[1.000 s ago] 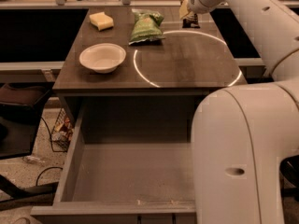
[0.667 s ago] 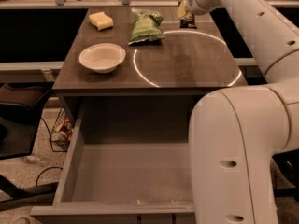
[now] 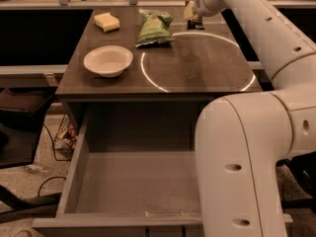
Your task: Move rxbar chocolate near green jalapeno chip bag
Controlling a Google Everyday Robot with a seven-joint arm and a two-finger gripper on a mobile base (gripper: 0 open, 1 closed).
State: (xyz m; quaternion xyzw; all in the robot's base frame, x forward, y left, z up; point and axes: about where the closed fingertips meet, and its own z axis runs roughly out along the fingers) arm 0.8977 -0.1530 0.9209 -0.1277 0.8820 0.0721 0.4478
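Observation:
The green jalapeno chip bag (image 3: 154, 28) lies crinkled at the back middle of the table. My gripper (image 3: 195, 20) is low over the table's back right, about a bag's width to the right of the bag. A small dark shape at its tip, touching or just above the tabletop, looks like the rxbar chocolate (image 3: 196, 24). The gripper covers most of it.
A white bowl (image 3: 108, 60) stands at the front left of the table (image 3: 197, 68). A pale yellow sponge block (image 3: 107, 21) lies at the back left. An open empty drawer (image 3: 133, 181) juts out below the table's front. My arm's large body fills the right foreground.
The gripper has shifted slightly left toward the chip bag. The bag, bowl and sponge have not moved.

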